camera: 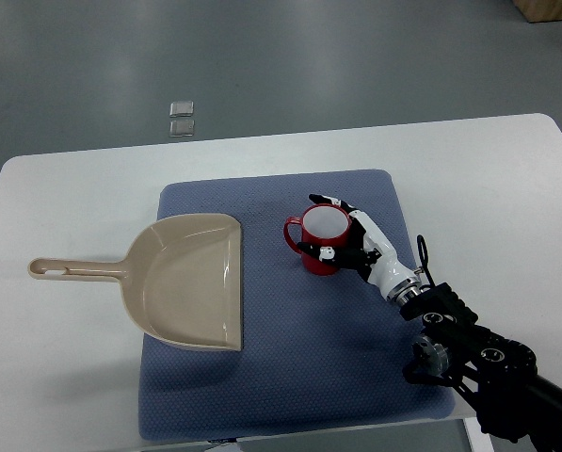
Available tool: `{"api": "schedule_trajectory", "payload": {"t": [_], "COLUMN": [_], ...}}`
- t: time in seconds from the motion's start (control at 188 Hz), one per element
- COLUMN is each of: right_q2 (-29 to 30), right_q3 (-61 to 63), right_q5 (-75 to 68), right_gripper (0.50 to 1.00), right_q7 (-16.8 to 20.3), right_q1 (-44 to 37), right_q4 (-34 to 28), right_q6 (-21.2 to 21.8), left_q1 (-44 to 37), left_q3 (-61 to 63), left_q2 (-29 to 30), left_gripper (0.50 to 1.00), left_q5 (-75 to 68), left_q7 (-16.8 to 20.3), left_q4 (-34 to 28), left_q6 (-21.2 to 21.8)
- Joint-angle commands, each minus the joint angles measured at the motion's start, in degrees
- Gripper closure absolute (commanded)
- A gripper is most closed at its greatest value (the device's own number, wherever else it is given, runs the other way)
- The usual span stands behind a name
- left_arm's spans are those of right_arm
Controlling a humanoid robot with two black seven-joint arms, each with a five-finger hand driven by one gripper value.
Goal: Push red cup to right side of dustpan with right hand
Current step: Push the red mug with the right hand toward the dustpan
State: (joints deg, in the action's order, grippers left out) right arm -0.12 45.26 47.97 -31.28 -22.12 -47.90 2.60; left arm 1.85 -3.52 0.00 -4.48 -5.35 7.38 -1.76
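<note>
A red cup (pixel 318 237) with a white inside stands upright on the blue mat (pixel 290 377), just right of a beige dustpan (pixel 188 280) whose handle points left. My right hand (pixel 342 229) comes in from the lower right and sits against the cup's right side, with fingers curled around its rim and wall. The cup's handle points left, toward the dustpan's open edge. A small gap separates the cup and the dustpan. The left arm does not show.
The mat lies on a white table (pixel 64 188). Two small clear squares (pixel 181 117) lie on the grey floor beyond the table's far edge. The right arm's black links (pixel 478 363) cover the mat's lower right corner.
</note>
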Motion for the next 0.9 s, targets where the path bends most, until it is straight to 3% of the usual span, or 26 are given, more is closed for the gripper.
{"api": "schedule_trajectory", "payload": {"t": [0.0,0.895], "right_q2": [0.1,0.1], "right_q3": [-0.1,-1.0], "right_q5": [0.1,0.2], "right_gripper": [0.572,0.572], "right_q7": [0.0,0.4], "right_q1": [0.0,-0.2], "right_q4": [0.0,-0.3], "right_q6": [0.2,3.2], "left_q1": [0.0,0.0], "left_q3": [0.0,0.0], "left_q2": [0.0,0.0], "left_gripper": [0.500,0.500], "left_q5": [0.0,0.0], "left_q7": [0.0,0.0], "left_q4": [0.0,0.0], "left_q6": [0.0,0.0]}}
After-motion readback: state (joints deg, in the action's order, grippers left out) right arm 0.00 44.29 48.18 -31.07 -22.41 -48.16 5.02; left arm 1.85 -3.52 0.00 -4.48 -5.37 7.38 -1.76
